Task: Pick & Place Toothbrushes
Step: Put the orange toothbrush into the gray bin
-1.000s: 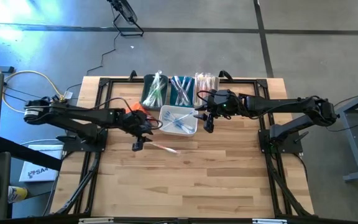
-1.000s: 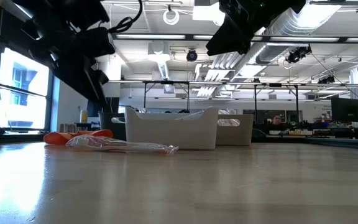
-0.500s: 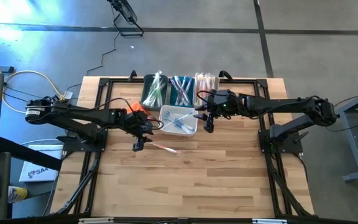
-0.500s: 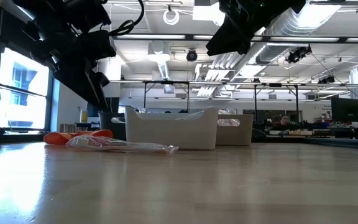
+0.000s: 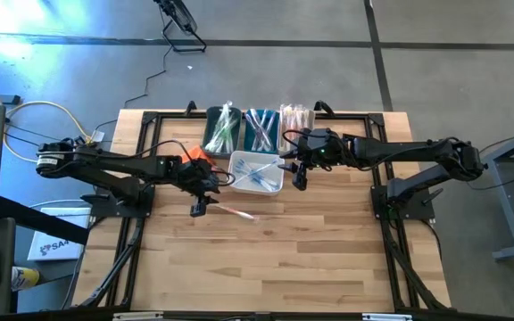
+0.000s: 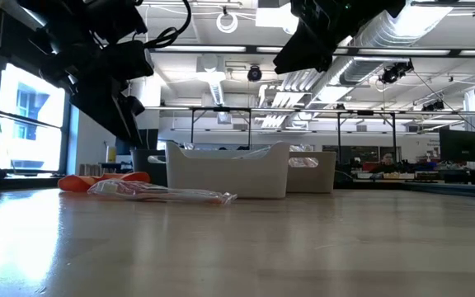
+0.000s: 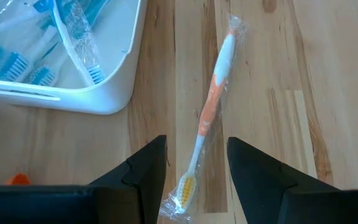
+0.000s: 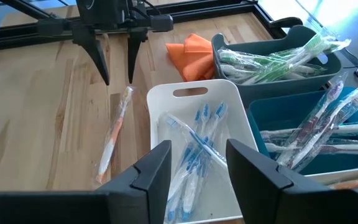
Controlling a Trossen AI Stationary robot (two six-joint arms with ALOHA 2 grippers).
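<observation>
The left end effector (image 7: pixel 194 165) hangs with fingers apart over the brush end of an orange wrapped toothbrush (image 7: pixel 211 118) lying on the wooden surface (image 5: pixel 328 241) — just beside the white bin (image 5: pixel 256 174). The right end effector (image 8: pixel 197 165) hovers over that bin, also spread, holding nothing.

Orange toothbrush (image 7: pixel 211 124) bristle end in full view; low view: bins' contents hidden.

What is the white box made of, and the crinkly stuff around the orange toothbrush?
White box: likely smooth, hard plastic, with rounded corners and a moulded handle slot.
Wrapper on the orange toothbrush: looks like thin clear plastic film; it glints, crinkles and shows the handle through.
</observation>
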